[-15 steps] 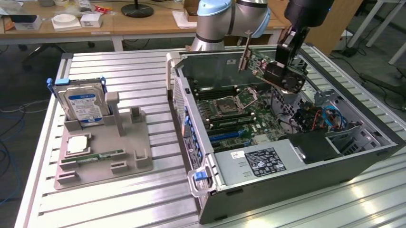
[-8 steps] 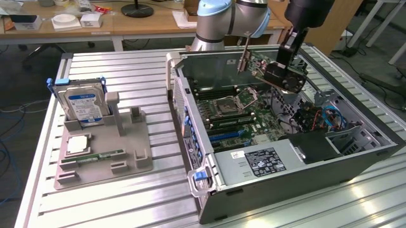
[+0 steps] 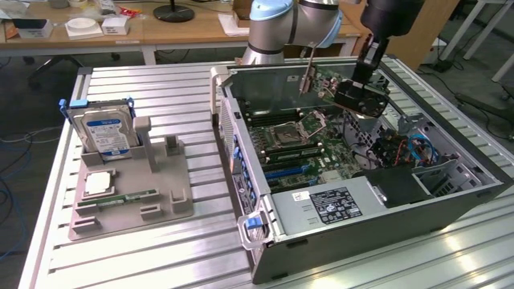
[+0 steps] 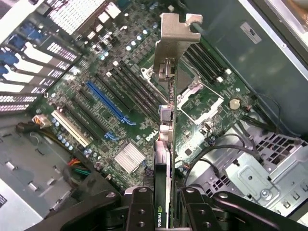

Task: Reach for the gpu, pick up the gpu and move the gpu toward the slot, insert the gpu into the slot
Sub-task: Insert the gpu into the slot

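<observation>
I'm gripping the gpu (image 3: 353,96), my gripper (image 3: 363,77) clenched on its upper edge. In the exterior view the card hangs in the air over the open case (image 3: 386,223), near the far wall, with its black fan facing the exterior view's right and its silver bracket (image 3: 306,77) standing upright toward the exterior view's left. It touches nothing but my fingers.

From the wrist I see the gpu (image 4: 166,159) edge-on between my two black fingers (image 4: 139,207), with the gripper (image 4: 165,195) squeezed on either face and the bracket (image 4: 171,38) at the far end. Below it lies the motherboard (image 4: 96,77). The card sits above the board's middle, close beside the cpu socket (image 4: 199,98). The blue slot (image 4: 108,103) lies off to one side, uncovered, and the card is well clear of it.

Out on the table (image 3: 161,259), at the exterior view's left, a hard drive (image 3: 105,129) stands upright in a grey holder (image 3: 161,192).
</observation>
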Action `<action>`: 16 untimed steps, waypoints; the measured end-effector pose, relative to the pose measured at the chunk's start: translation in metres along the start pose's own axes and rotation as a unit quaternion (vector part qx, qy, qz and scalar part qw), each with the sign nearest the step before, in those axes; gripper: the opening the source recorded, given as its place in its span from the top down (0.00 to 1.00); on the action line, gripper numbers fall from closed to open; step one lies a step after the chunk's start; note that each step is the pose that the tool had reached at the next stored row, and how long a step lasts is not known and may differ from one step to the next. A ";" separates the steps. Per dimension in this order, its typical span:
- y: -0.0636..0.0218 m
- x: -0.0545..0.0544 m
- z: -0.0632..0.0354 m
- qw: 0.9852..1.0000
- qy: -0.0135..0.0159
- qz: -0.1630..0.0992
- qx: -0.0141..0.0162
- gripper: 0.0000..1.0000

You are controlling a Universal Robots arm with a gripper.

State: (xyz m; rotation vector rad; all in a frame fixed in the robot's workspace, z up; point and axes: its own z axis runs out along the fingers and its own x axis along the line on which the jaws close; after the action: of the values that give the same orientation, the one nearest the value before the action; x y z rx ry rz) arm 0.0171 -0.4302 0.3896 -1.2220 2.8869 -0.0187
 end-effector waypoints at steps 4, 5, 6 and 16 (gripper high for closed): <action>-0.0003 0.000 0.0004 1.000 0.000 -0.027 0.000 0.74; -0.0002 0.000 0.0005 0.999 0.000 -0.035 0.000 0.74; -0.0003 0.000 0.0006 0.999 -0.001 -0.043 0.000 0.74; -0.0003 0.000 0.0014 0.993 -0.003 -0.119 0.001 0.74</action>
State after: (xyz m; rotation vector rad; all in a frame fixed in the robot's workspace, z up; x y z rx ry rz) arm 0.0171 -0.4306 0.3882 -1.5555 2.7153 -0.0200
